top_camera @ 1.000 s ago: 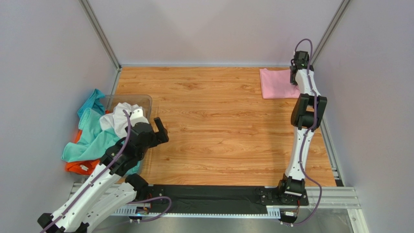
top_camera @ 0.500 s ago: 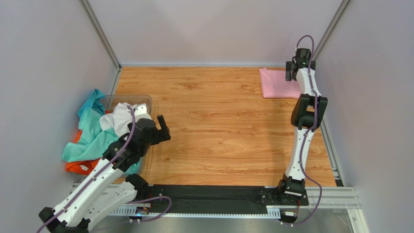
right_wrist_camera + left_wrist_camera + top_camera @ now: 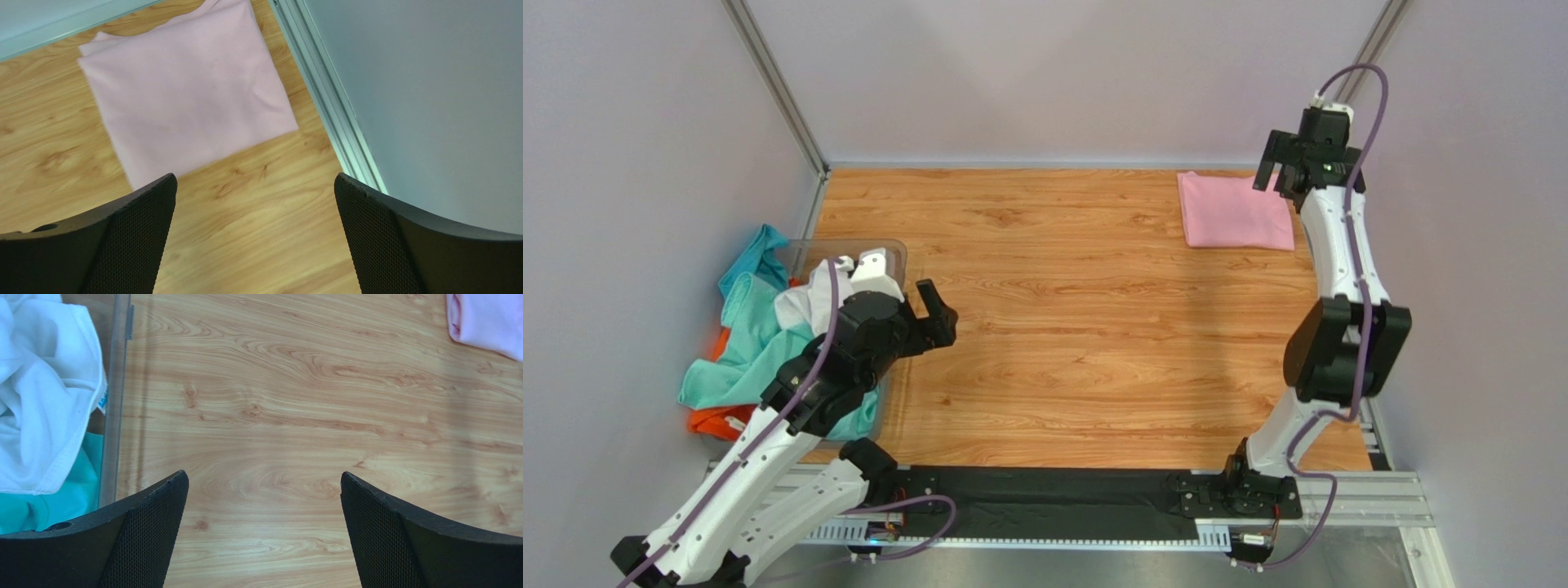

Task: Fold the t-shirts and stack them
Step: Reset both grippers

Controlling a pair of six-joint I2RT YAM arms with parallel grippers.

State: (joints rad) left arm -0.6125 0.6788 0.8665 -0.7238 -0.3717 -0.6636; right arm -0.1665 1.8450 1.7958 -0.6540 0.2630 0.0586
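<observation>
Folded pink t-shirt (image 3: 1237,211) at the table's (image 3: 1075,306) far right corner.
Right gripper (image 3: 255,177) is held near it, left gripper (image 3: 264,478) beside the bin (image 3: 873,246), both with jaws spread, nothing gripped. The orange t-shirt (image 3: 719,423) is seen only from the top; the pink edge close to the wall rail (image 3: 319,104) is shown by the right wrist view.

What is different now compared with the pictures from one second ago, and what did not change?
The right gripper has risen off the right edge of the pink shirt, jaws open, and its elbow swung outward. The left gripper shifted only slightly, open beside the bin. The pink shirt stays folded in the far right corner; the other shirts lie unmoved.
</observation>
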